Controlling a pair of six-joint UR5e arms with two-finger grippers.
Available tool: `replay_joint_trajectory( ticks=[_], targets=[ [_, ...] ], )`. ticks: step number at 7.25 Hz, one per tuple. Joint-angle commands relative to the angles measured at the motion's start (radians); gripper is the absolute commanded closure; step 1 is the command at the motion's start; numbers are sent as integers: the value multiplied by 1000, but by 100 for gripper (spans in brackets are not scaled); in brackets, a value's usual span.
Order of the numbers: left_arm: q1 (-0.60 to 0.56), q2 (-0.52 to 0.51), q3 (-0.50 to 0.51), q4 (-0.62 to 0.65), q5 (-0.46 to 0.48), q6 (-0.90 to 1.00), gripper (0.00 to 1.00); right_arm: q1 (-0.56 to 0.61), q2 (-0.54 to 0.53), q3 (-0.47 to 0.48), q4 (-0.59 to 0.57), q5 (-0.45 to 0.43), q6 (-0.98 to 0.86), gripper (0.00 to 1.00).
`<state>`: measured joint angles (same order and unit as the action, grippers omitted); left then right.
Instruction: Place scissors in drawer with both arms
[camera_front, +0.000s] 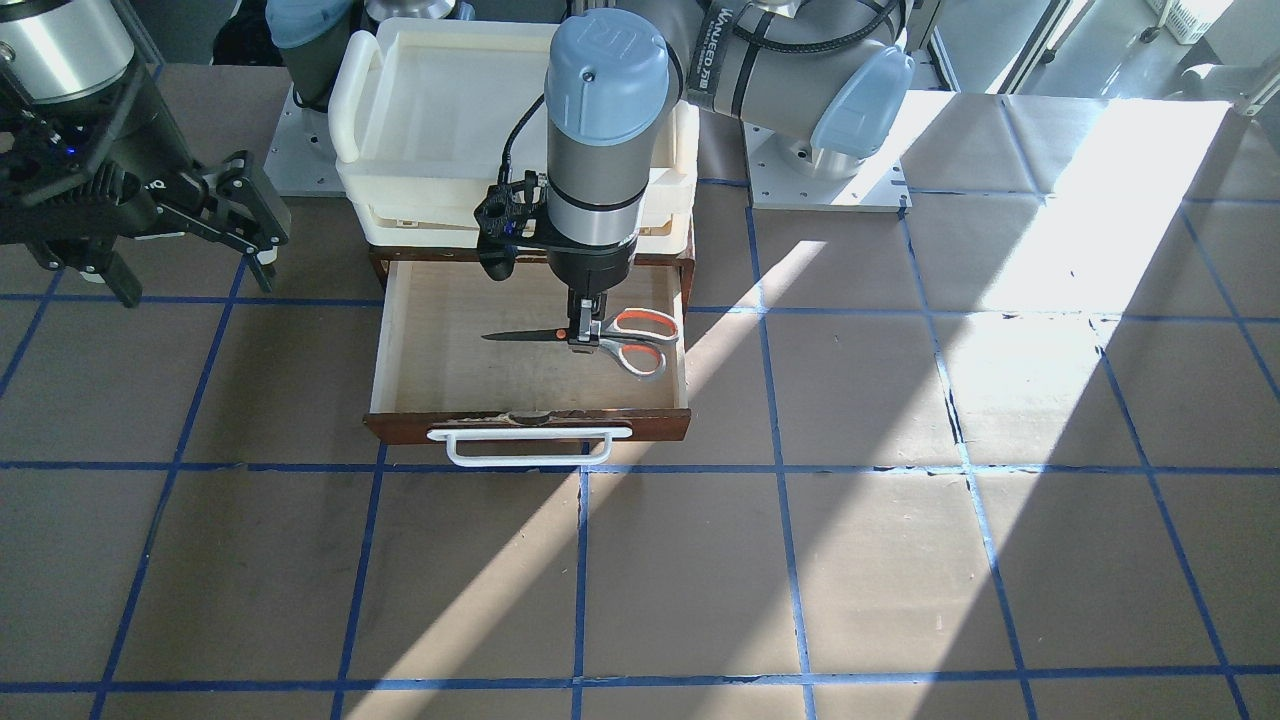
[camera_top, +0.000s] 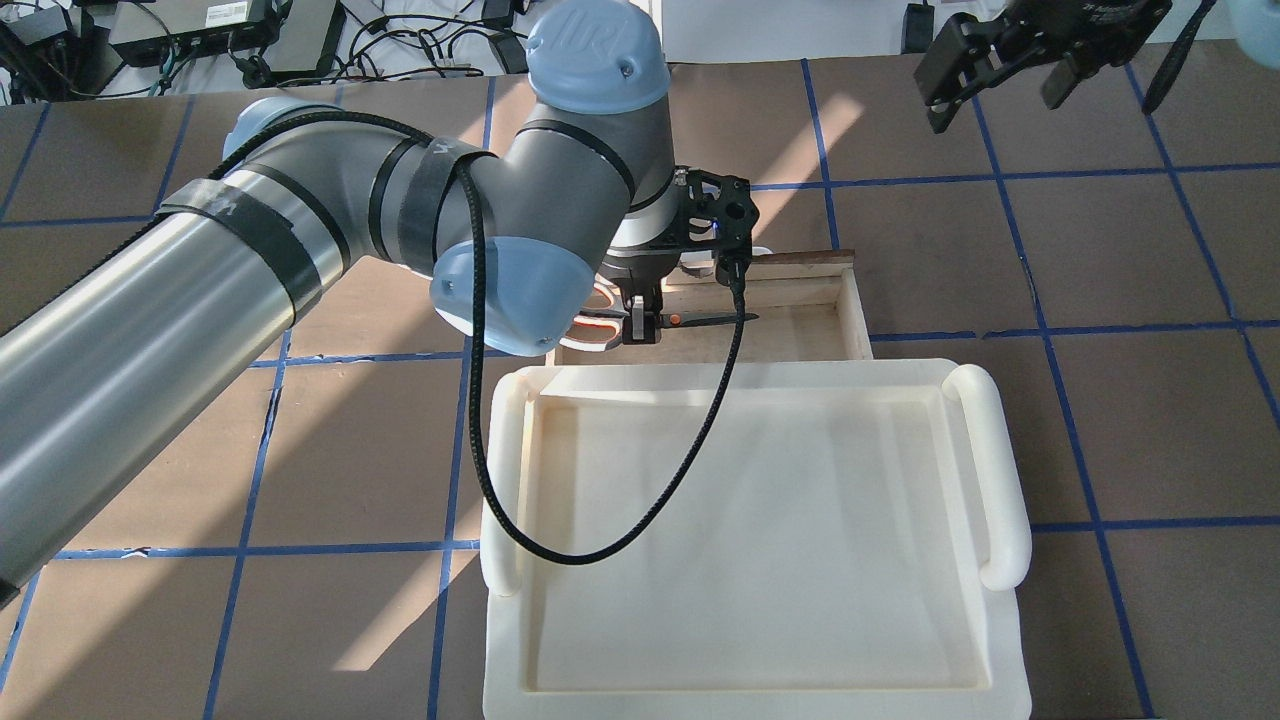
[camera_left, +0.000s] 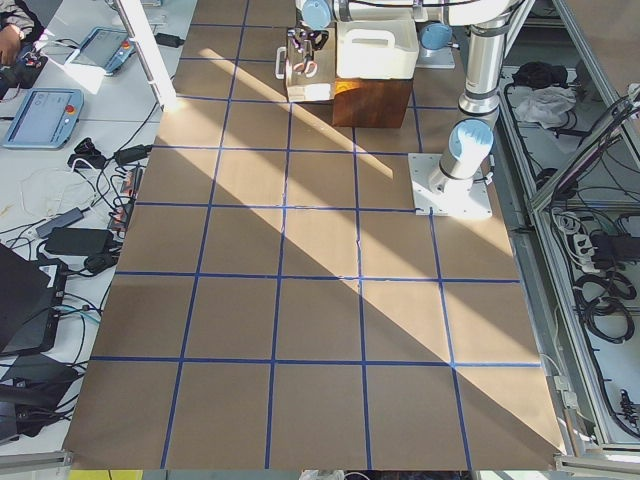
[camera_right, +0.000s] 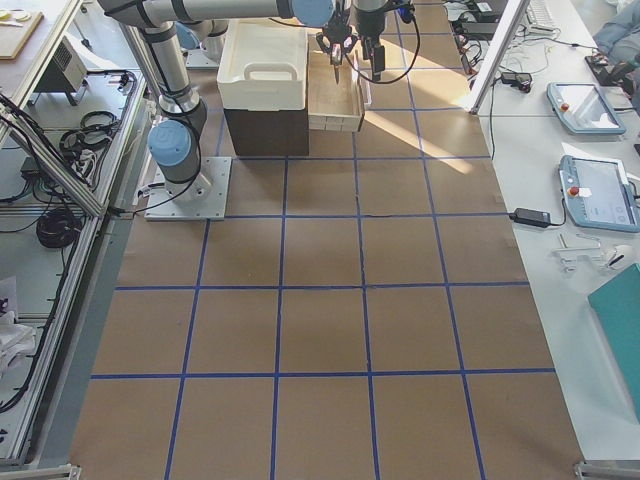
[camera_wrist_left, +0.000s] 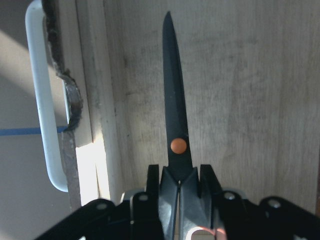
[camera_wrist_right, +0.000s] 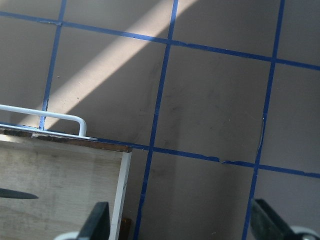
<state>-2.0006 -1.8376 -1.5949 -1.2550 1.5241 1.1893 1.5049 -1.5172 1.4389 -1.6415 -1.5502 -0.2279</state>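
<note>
The drawer (camera_front: 400, 425) is pulled open under the cream tray, its white bar handle (camera_front: 530, 447) toward the operators' side. My left gripper (camera_front: 585, 338) points straight down into the drawer and is shut on the scissors (camera_front: 630, 340) at the pivot. The dark blades lie level over the pale floor, with the orange-lined loops near the drawer's side wall. In the left wrist view the blade (camera_wrist_left: 175, 110) sticks out from between the shut fingers (camera_wrist_left: 152, 185). My right gripper (camera_front: 195, 275) is open and empty, raised beside the drawer's other side. It also shows in the overhead view (camera_top: 1000, 95).
A cream plastic tray (camera_top: 990, 460) sits on top of the brown cabinet behind the open drawer. The brown tabletop carries a grid of blue tape. The arm bases stand on plates (camera_front: 830, 185) behind the cabinet. The right wrist view shows the drawer's corner (camera_wrist_right: 122, 170).
</note>
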Motion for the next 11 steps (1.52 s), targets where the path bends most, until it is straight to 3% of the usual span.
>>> replay_joint_trajectory(
  ticks=[1, 9, 10, 11],
  targets=[
    [-12, 6, -29, 0, -1, -5, 100, 3, -6, 15, 8, 7, 21, 0],
    [-7, -31, -50, 62, -22, -5, 100, 55, -6, 41, 6, -10, 142, 0],
    [-7, -29, -50, 71, -31, -14, 18, 55, -5, 41, 6, -8, 142, 0],
    [-7, -16, -48, 84, -27, -74, 0, 55, -6, 41, 8, -8, 142, 0]
  ],
)
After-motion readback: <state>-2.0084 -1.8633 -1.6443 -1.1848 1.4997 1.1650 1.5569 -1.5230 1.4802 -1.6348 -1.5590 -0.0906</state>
